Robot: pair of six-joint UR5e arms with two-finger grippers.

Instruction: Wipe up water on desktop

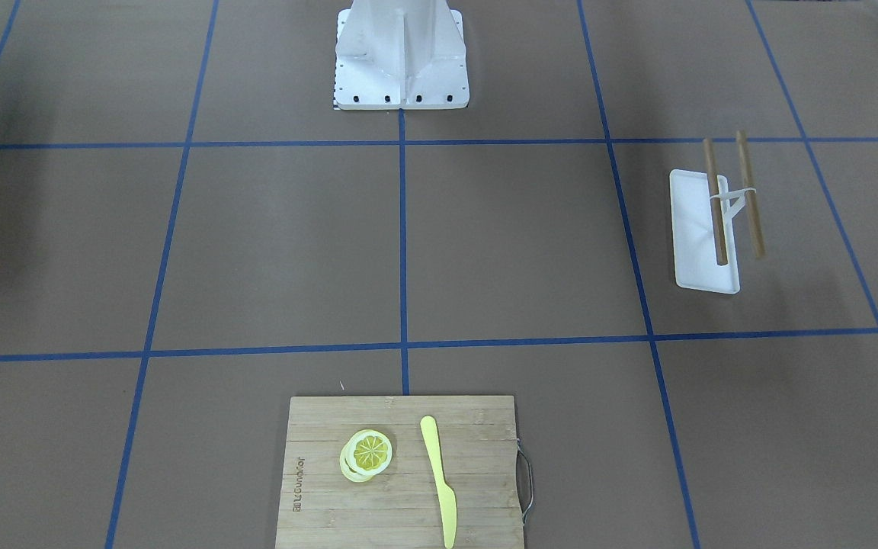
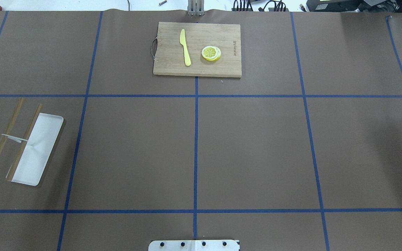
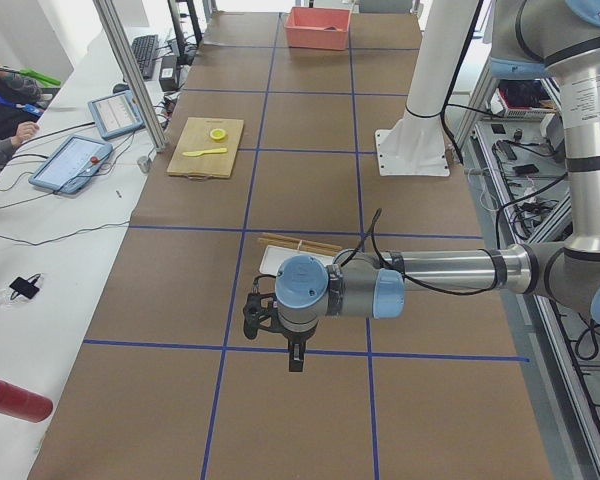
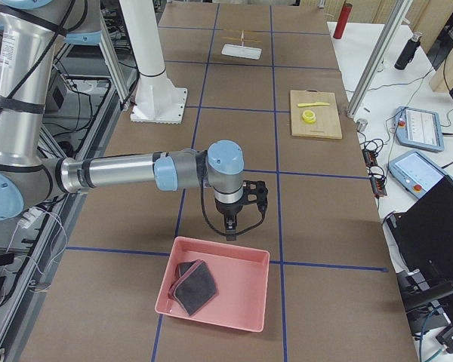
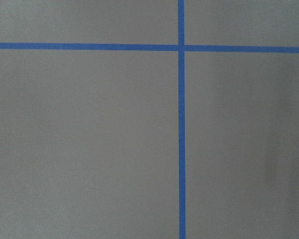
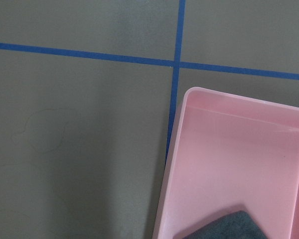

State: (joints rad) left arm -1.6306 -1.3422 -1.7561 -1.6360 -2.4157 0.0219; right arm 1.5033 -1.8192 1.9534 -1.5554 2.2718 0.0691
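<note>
The only writing is a small dark wordmark burned along one short edge of a rectangular bamboo cutting board (image 2: 197, 66), too small to read. A yellow plastic knife (image 2: 185, 47) and yellow lemon slices (image 2: 211, 53) lie on the board. The wide matte brown desktop (image 2: 250, 150), squared off by blue tape lines, stretches beneath both pincers. The left pincer (image 3: 296, 362) hangs pointing down above it, with a white rectangular tray (image 3: 272, 262) and two thin wooden sticks (image 3: 300, 243) near it, toward the table's middle. Whether its fingers are parted cannot be told. The right pincer (image 4: 230, 232) hangs pointing down just beside the rim of a pink plastic tray (image 4: 260, 302) holding a folded dark grey cloth (image 4: 195, 288); its grip cannot be told either. The board sits well apart from both pincers, at the table's far edge, with broad brown squares between.
</note>
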